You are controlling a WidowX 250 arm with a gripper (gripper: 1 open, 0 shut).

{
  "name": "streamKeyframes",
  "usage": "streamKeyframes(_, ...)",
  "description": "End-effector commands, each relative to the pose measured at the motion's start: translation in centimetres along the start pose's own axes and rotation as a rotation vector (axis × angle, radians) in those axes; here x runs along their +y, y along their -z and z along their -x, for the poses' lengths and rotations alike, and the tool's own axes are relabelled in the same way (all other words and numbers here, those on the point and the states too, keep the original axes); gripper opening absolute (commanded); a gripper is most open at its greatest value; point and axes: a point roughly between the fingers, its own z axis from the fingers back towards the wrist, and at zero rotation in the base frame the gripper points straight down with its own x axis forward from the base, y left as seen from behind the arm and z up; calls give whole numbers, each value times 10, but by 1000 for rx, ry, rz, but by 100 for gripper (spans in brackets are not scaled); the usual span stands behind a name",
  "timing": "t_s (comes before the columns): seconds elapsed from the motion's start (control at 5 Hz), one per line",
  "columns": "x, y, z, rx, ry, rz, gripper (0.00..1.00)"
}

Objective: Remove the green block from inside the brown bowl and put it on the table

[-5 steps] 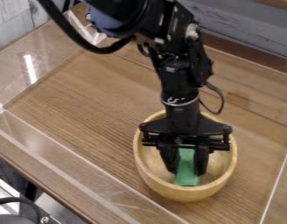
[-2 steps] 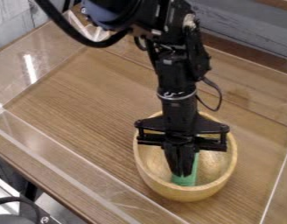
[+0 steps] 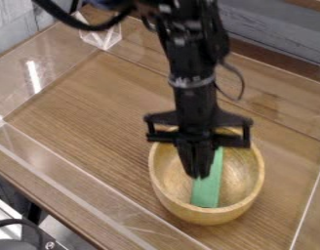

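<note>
Gripper (image 3: 194,173) pressed together — tips blurred; it partly hides the green block (image 3: 209,182).

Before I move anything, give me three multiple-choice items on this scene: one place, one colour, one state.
1. Where is the green block?
A) On the tabletop
B) Inside the wooden bowl
C) On an acrylic wall

2. Wooden bowl's colour?
A) Light tan
B) Blue
C) White

3. How does the wooden bowl sit?
A) Upside down
B) On its side
C) Upright

Key:
1 B: its rim surrounds the green block.
2 A: pale tan shows on rim and inside.
3 C: its opening faces up.
</note>
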Motion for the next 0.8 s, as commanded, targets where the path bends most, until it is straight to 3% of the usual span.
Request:
streamKeyframes(0.0,0,-51,-10,-87,14,27,0)
streamKeyframes(0.2,10,-84,-18,-131,8,27,0)
streamKeyframes(0.4,4,-93,-14,-151,24,31,100)
streamKeyframes(0.6,0,-94,-12,-157,38,32,100)
